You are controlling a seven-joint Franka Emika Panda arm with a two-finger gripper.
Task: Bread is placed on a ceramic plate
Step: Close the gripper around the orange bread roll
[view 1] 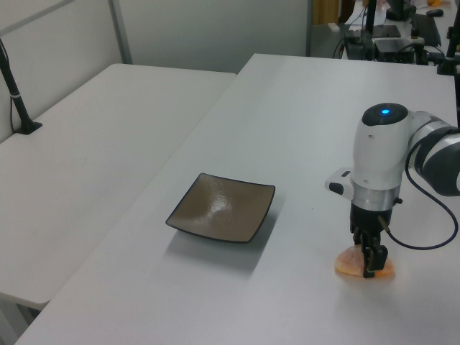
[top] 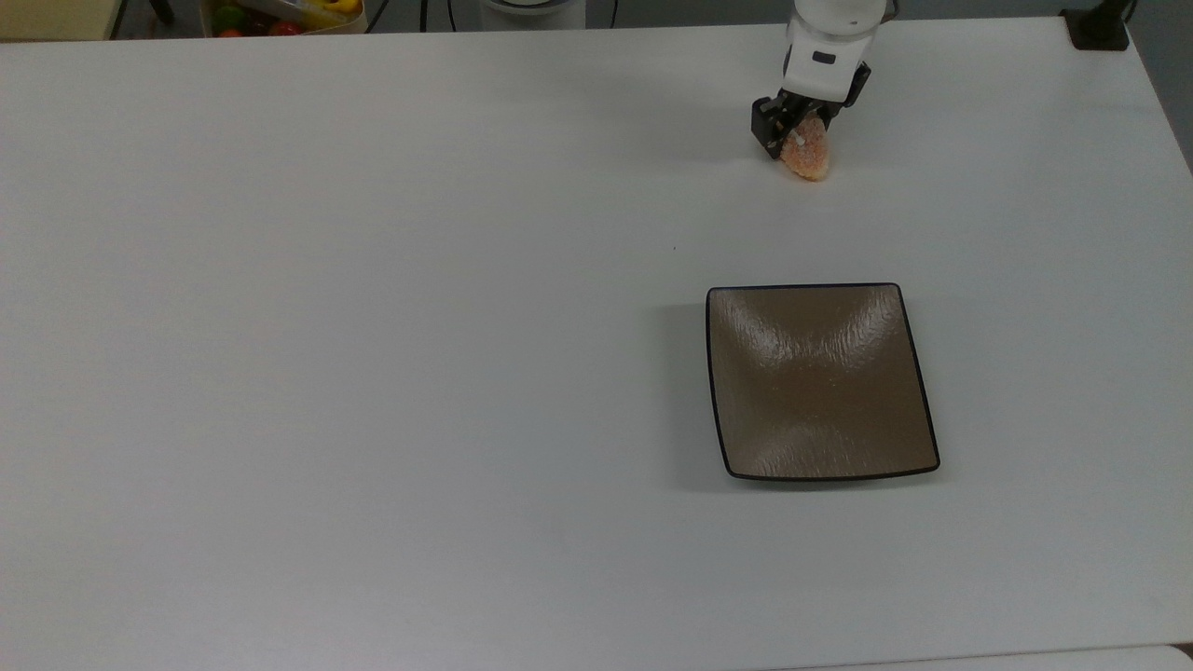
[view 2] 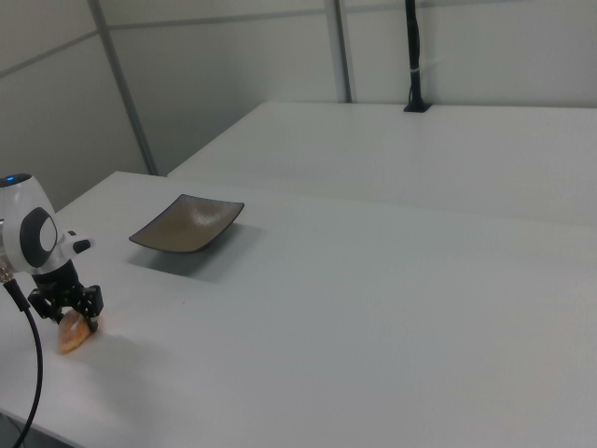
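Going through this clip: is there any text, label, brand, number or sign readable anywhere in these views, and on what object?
None: no word, number, brand or sign can be read in any view.
The bread, the ceramic plate and the table bear no markings.
The arm above the tool shows a small dark patch in the top view and a blue light in the left view, no lettering.

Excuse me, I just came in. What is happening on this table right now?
A robot arm has its gripper down on the bread, its jaws closing around the loaf near the table's far edge in the top view. The bread is on the table, not lifted. The ceramic plate sits apart from it and holds nothing, so the placing is not yet done.
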